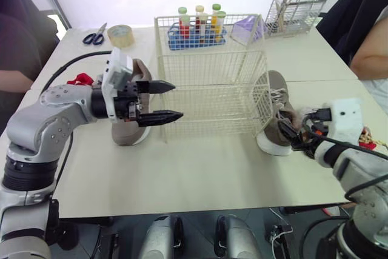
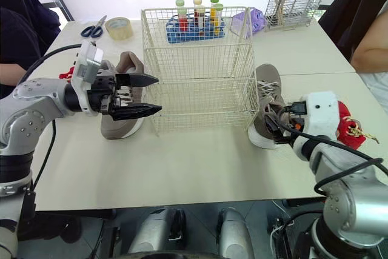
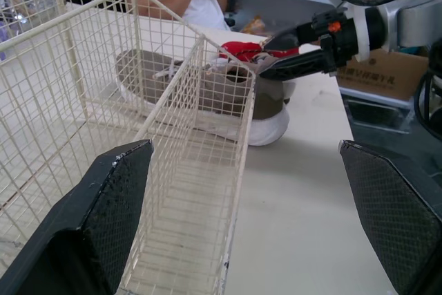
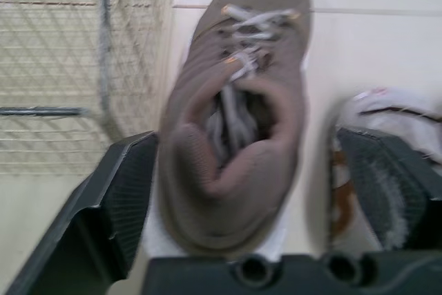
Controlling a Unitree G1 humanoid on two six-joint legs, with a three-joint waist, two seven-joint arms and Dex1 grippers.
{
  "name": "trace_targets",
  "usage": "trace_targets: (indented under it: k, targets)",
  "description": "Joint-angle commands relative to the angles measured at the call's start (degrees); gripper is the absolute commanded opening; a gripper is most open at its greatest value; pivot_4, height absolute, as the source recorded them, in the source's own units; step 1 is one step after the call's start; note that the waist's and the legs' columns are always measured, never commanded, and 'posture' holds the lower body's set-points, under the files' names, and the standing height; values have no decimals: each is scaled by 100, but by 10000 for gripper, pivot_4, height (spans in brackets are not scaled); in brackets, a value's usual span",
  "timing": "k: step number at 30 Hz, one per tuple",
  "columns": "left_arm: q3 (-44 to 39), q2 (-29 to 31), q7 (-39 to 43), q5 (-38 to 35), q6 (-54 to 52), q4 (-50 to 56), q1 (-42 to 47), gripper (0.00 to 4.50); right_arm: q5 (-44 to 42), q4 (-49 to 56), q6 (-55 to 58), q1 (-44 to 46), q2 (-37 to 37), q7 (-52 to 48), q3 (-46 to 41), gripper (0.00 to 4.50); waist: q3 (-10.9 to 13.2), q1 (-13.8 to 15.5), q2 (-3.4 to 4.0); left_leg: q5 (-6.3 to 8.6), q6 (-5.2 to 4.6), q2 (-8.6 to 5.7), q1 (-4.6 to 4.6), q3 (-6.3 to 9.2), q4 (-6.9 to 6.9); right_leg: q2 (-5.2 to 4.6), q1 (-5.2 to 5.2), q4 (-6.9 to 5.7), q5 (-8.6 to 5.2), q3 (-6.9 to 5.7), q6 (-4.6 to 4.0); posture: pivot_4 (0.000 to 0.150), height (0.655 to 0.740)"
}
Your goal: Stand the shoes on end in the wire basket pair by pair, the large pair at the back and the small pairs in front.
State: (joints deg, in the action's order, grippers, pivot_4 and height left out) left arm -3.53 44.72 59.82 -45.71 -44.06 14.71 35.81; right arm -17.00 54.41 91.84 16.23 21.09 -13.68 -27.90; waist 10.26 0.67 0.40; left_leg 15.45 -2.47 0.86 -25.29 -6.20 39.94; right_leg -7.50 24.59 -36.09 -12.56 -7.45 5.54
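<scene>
Key relation for you: the right shoe (image 4: 242, 122) sits btwn the two fingers (image 4: 128, 191) of the right gripper (image 4: 245, 143). Its heel is toward the wrist and its toe points away, so the long axis runs w/ the fingers, not across them. Jaws are wide apart, straddling the heel end. One finger looks to be against the shoe's side and the other is clear of it, so nothing's clamped.

In the head views that shoe lies right of ctr on its sole, toe toward the upper frame. It's just beside the right wall of the wire basket (image 1: 212, 89); can't tell if it touches the wire. The right arm is plainly the nearer one for it.

The left gripper (image 1: 176, 101) hangs left of ctr, jaws apart and empty, tips aimed at the basket's left wall. The left shoe (image 2: 121, 127) lies on the table (image 1: 200, 168), partly hidden behind that gripper. It's outside the basket, approx parallel to that wall.

Views: the head cams show the right fingertips over the shoe's heel, but take the straddle from the right wrist view. The left wrist view looks through the mesh: the basket's empty inside, and the right fingers sit at the heel collar, seen side-on. The right wrist view also gives a white-and-red item (image 4: 376, 115) at frame right, poss. a small shoe, too blurred to be sure.

My read: closing here pinches the heel sides, OK for lifting and tipping the shoe on end into the basket's back.
</scene>
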Motion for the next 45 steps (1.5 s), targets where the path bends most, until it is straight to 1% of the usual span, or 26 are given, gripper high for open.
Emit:
trace_targets:
  k: [1, 5, 15, 16, 17, 22, 24, 25, 26, 28, 31, 35, 41, 43, 45]
  targets:
    - [-146, 18, 14, -51, 62, 181, 50, 45000, 123, -80, -168, 71, -277, 171, 10, 43958, 0, 0, 0, 0, 0, -1, 0, -1, 0, 0, 0, 0, 0, 1, 0, 1500, 7400]
    - [-218, 46, -53, -110, 1, 308, -19, 45000, 190, -289, -300, 70, -594, 330, 141, 43958, 1, -7, 1, 0, 0, 0, 0, 0, 0, 2, 0, 0, 0, 1, 0, 1500, 7400]
    - [-294, 72, -196, -163, -39, 459, -108, 45000, 455, -744, -835, -15, -946, 748, 620, 43958, 0, -34, 1, 0, 1, 3, 1, 0, -2, 5, 0, 0, 0, 1, 0, 1500, 7400]
    - [-291, 73, -206, -159, -30, 466, -115, 45000, 474, -793, -878, -16, -978, 768, 635, 38649, 0, -37, 1, 0, 1, 3, 1, 0, -2, 5, 0, 0, 0, 2, 0, 1500, 7400]
    - [-285, 65, -232, -163, -34, 480, -108, 45000, 486, -833, -895, -14, -1025, 792, 622, 36329, 0, -40, 1, 0, 1, 3, 1, 0, -2, 5, 1, 0, 0, 2, 0, 1500, 7400]
    - [-259, 41, -317, -176, -40, 507, -62, 45000, 494, -773, -822, -53, -1092, 804, 415, 13835, 0, -44, 1, -1, 3, 5, 2, 0, -2, 7, 0, 0, 0, 3, 0, 1500, 7400]
    - [-246, 29, -331, -177, -35, 496, -36, 45000, 500, -732, -770, -34, -1107, 804, 278, 6130, 0, -38, 1, -1, 3, 5, 2, 0, -3, 7, 0, 1, 0, 3, 0, 1500, 7400]
    - [-231, 18, -334, -172, -28, 486, -17, 45000, 508, -696, -733, 1, -1120, 812, 193, 3329, 0, -31, 1, -1, 3, 5, 2, 0, -3, 7, 0, 1, 0, 3, 0, 1500, 7400]
    - [-221, 11, -337, -169, -23, 480, -4, 45000, 513, -670, -705, 27, -1130, 816, 136, 2280, 0, -23, 1, -1, 3, 5, 2, 0, -3, 7, 0, 2, 0, 3, 0, 1500, 7400]
    - [-172, -25, -328, -150, -3, 445, 45, 45000, 521, -596, -619, 161, -1136, 825, 10, 2186, 0, -11, 2, -1, 3, 5, 2, 0, -3, 7, 0, 2, 0, 2, 0, 1500, 7400]
    - [-113, -82, -299, -112, 29, 370, 135, 45000, 568, -513, -513, 421, -915, 828, -53, 2154, 1, 1, 3, -1, 3, 4, 1, 1, -3, 7, 0, 2, 0, 3, -1, 1500, 7400]
    - [-68, -186, -241, -77, 72, 199, 296, 45000, 600, -564, -397, 1118, -273, 738, -277, 2154, 14, -12, 26, -1, 2, -1, -4, -6, -3, 7, 10, 2, 0, 17, -1, 1500, 7400]
    - [-96, -410, -199, -173, 33, -81, 585, 45000, 493, -959, -197, 2291, 648, 441, -563, 2154, 15, -19, 26, -4, 5, 2, -5, -11, -18, 14, 21, 0, -1, 22, 1, 1500, 7400]
    - [-117, -521, -203, -233, -8, -220, 725, 45000, 329, -1210, -375, 2662, 1040, 171, -460, 2154, 15, -22, 25, -5, 5, 3, -4, -12, -21, 14, 22, 1, -1, 22, 1, 1500, 7400]
    - [-165, -635, -199, -319, -80, -422, 906, 45000, 117, -1544, -868, 2942, 1568, -268, -311, 2154, 16, -24, 23, -5, 5, 1, -4, -17, -21, 14, 23, 2, -1, 28, 2, 1500, 7400]
